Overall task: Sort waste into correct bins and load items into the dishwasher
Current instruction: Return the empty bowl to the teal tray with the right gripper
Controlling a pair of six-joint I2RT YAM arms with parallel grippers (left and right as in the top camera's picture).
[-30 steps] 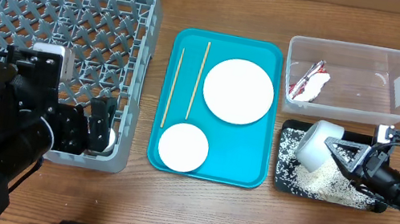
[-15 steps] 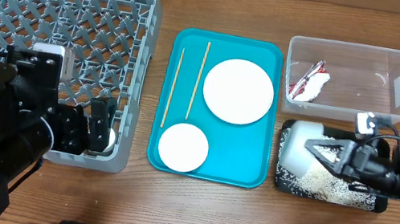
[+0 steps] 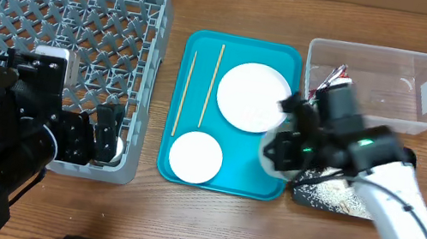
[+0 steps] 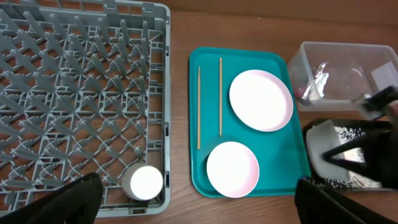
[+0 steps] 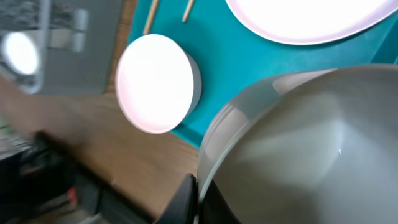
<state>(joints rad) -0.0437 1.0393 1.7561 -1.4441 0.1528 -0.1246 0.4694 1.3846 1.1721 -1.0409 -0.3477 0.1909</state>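
My right gripper [image 3: 289, 148] is shut on the rim of a small white bowl [image 3: 270, 152] and holds it over the right edge of the teal tray [image 3: 225, 182]. That bowl fills the lower right of the right wrist view [image 5: 298, 149]. On the tray lie a white plate [image 3: 254, 98], a second white bowl [image 3: 195, 157] and two chopsticks [image 3: 186, 93]. Rice [image 3: 333, 193] lies in the black tray [image 3: 301, 195]. The red wrapper with tissue [image 3: 329, 78] sits in the clear tub [image 3: 394, 80]. My left gripper [image 3: 106, 141] is open over the tiny cup [image 4: 144, 182] in the grey dish rack [image 3: 53, 41].
The teal tray stands between the rack and the two bins. The black tray sits just in front of the clear tub. Bare wooden table [image 3: 178, 227] runs along the front edge. The left arm's bulk covers the rack's front left corner.
My right arm has swung left from above the black tray, carrying the white bowl to the teal tray's right edge. The left arm has not moved.
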